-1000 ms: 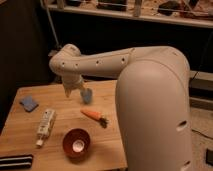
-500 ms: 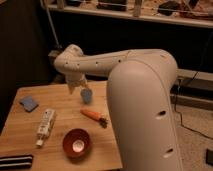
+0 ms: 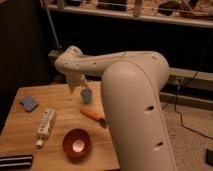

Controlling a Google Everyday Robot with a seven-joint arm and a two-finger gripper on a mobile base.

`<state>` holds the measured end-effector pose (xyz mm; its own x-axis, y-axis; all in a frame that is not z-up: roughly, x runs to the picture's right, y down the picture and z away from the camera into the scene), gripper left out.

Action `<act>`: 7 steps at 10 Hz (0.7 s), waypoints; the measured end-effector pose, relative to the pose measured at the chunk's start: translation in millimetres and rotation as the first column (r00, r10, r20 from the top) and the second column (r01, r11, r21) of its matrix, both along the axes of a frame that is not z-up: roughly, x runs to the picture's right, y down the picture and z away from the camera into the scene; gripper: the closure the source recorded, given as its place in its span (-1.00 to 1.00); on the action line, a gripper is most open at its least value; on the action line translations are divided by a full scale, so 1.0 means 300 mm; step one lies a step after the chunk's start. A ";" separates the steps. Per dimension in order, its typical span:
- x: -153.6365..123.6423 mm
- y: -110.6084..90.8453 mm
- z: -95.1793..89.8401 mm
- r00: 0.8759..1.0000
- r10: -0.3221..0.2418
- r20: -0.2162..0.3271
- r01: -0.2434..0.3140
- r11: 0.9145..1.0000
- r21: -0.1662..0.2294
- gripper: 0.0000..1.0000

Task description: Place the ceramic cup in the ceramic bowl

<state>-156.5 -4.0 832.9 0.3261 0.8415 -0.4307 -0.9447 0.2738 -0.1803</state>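
Note:
The ceramic cup [image 3: 86,96], small and light blue, stands upright on the wooden table [image 3: 55,95] near its far edge. The ceramic bowl [image 3: 77,143], round, reddish-brown and glossy, sits near the table's front edge, well in front of the cup. My gripper [image 3: 74,86] hangs from the white arm just left of the cup and slightly above it, close to the cup's rim. The cup rests on the table.
An orange carrot [image 3: 93,115] lies between the cup and the bowl. A white tube [image 3: 45,125] lies left of the bowl, and a flat blue square pad [image 3: 29,103] lies at the far left. A dark object [image 3: 15,161] sits at the front-left corner. My bulky white arm [image 3: 135,105] covers the table's right side.
The arm's large white body has swung left and fills less of the view. The gripper has shifted slightly down and toward the cup. The cup, the bowl and the carrot have not moved.

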 end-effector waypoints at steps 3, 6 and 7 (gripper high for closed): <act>-0.012 0.027 0.028 1.000 0.009 0.023 -0.008 0.999 -0.034 -0.30; -0.026 0.037 0.053 1.000 -0.005 0.025 0.005 0.999 -0.039 -0.30; -0.029 0.037 0.066 1.000 -0.014 0.020 0.015 0.999 -0.034 -0.30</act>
<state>-165.2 7.1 852.6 0.3469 0.8214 -0.4527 -0.9368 0.2806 -0.2088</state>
